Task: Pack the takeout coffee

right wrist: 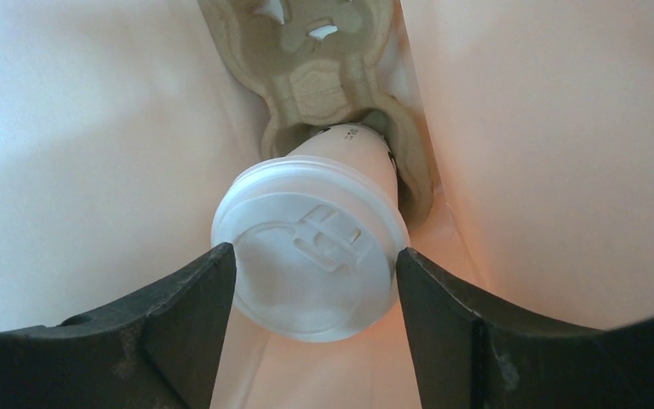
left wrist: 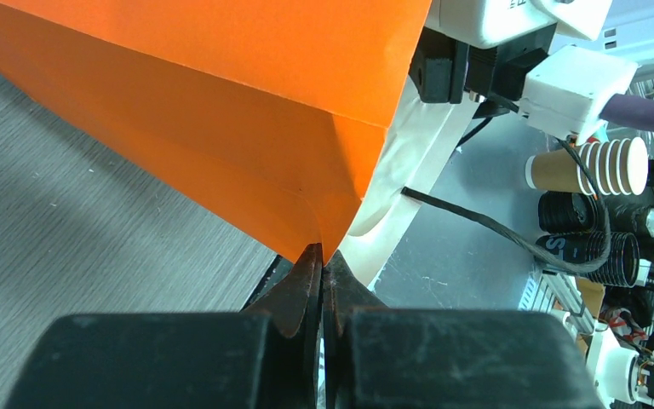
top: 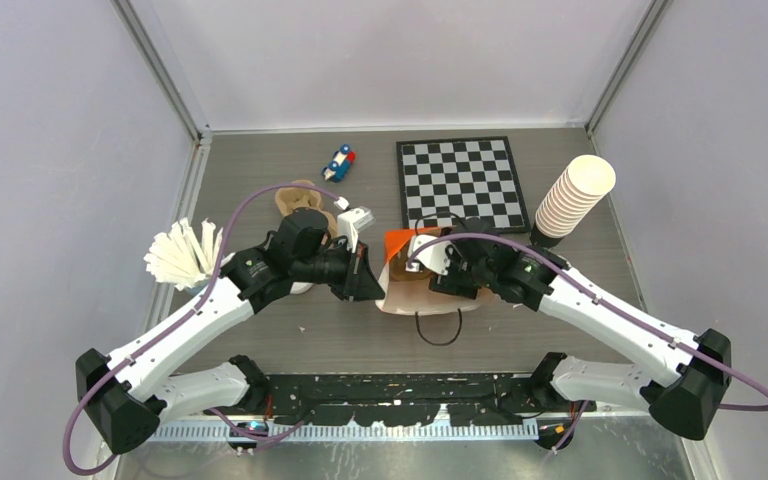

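The orange paper bag (top: 397, 243) stands upright mid-table, mouth open upward. My left gripper (top: 368, 285) is shut on the bag's orange edge (left wrist: 221, 102), fingertips pinched together (left wrist: 324, 256). My right gripper (top: 430, 275) reaches inside the bag. In the right wrist view the takeout coffee (right wrist: 306, 264), a white cup with a sip lid, sits tilted in a pocket of a brown cardboard carrier (right wrist: 324, 77). My right gripper (right wrist: 316, 252) has a fingertip touching each side of the lid. The cup is hidden in the top view.
A chessboard (top: 457, 180) lies behind the bag. A tall stack of lidless cups (top: 575, 195) stands at the right. A toy car (top: 339, 163), a brown carrier (top: 295, 200) and a white fanned bundle (top: 182, 255) lie at the left. The bag's black handle (top: 440, 330) loops forward.
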`<state>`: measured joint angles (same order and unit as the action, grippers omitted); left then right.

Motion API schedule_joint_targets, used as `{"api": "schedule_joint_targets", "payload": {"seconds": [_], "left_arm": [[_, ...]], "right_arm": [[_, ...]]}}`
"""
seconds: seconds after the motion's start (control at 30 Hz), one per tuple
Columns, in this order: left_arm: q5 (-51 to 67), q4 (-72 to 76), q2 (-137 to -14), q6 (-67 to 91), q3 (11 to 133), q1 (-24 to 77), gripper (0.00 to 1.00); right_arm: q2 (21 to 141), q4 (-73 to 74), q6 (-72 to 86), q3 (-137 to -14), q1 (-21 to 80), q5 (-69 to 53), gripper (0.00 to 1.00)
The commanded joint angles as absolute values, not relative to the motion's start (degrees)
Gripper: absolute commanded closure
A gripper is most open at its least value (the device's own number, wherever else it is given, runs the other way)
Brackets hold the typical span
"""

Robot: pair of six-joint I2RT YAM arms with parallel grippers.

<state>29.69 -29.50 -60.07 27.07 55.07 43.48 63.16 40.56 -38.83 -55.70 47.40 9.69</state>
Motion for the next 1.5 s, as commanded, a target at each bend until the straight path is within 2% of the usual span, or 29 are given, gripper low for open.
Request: {"api": "schedule_joint_targets", "payload": {"seconds": [0.0,0.07,0.17,0.3,0.63,1.47], "left_arm": [[30.9,-30.1,-59.3,27.1,57.1,43.6,1.00],[30.9,-30.1,-59.4,27.1,57.1,43.6,1.00],[31.1,-30.1,-59.5,27.1,57.2,43.6,1.00],[31.1,-30.2,-59.5,27.2,57.2,43.6,1.00],[31.2,-29.8,-59.6,27.6,57.2,43.6,1.00],[32.4,-25.4,-57.9,35.7,55.7,43.6,1.00]], "right_arm": [[61.0,40.6,-37.6,-57.6,46.9,9.9,0.27],[60.8,40.2,-37.2,-57.3,47.0,10.7,0.25],[59.8,38.2,-36.6,-56.6,47.0,12.2,0.12],[59.7,39.0,-36.0,-58.2,47.0,11.7,0.11],[59.8,41.9,-34.1,-60.1,47.0,8.3,0.22],[60.1,52.5,-24.5,-65.6,47.1,3.5,0.28]]}}
